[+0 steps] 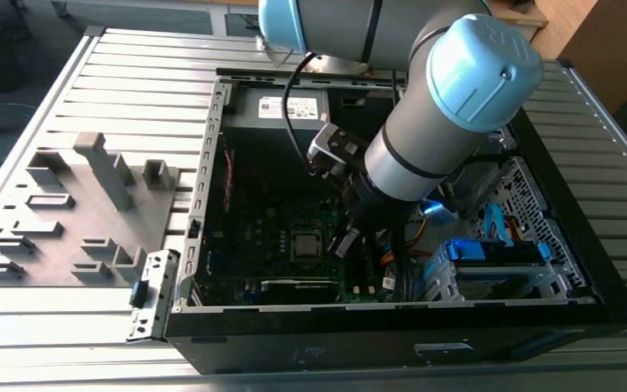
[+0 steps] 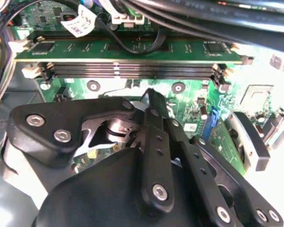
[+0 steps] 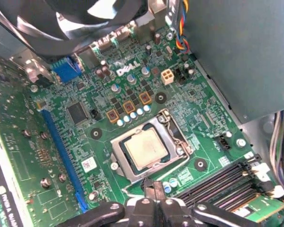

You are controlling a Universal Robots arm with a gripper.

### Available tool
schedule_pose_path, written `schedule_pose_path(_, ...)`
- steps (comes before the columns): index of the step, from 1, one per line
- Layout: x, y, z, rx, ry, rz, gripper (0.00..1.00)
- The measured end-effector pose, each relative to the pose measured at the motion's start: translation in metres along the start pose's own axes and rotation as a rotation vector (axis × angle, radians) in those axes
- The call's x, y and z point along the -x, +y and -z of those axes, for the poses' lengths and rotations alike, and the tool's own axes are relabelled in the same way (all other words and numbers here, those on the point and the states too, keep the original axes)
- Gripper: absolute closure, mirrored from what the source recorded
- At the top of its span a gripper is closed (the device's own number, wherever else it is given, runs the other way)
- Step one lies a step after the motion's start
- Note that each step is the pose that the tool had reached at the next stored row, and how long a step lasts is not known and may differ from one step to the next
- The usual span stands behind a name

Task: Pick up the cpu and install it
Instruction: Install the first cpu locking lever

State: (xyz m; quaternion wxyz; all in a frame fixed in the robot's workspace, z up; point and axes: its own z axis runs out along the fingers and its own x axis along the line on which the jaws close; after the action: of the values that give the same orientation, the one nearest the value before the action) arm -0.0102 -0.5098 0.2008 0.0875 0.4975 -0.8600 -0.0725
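CPU sits in its socket; the arm hovers close above the board inside the case.

The small square chip with a silver-grey metal top, the cpu (image 3: 143, 148), lies inside the metal frame of its socket (image 3: 173, 134) on the green motherboard (image 3: 213, 123), also seen in the exterior view (image 1: 307, 243). The black linkage gripper (image 3: 155, 191) hangs just beside the socket edge, holding nothing; its fingertips look drawn close together. Judged from here, a skewed chip or a careless descent could bend socket contacts or scrape the board. The row of black memory slots (image 3: 222, 182) lies near the socket, the tall grey power-supply box (image 3: 241, 52) walls one side, a green expansion card (image 3: 14, 156) stands opposite, and black cables (image 2: 203, 16) cross near the wrist, so room inside the black computer case (image 1: 401, 343) is tight.
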Motion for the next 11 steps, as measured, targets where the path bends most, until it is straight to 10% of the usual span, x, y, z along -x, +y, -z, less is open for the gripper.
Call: schedule_pose_path(11,0.0092,0.0094,0.0102,0.0001,-0.0001,0.0,0.89)
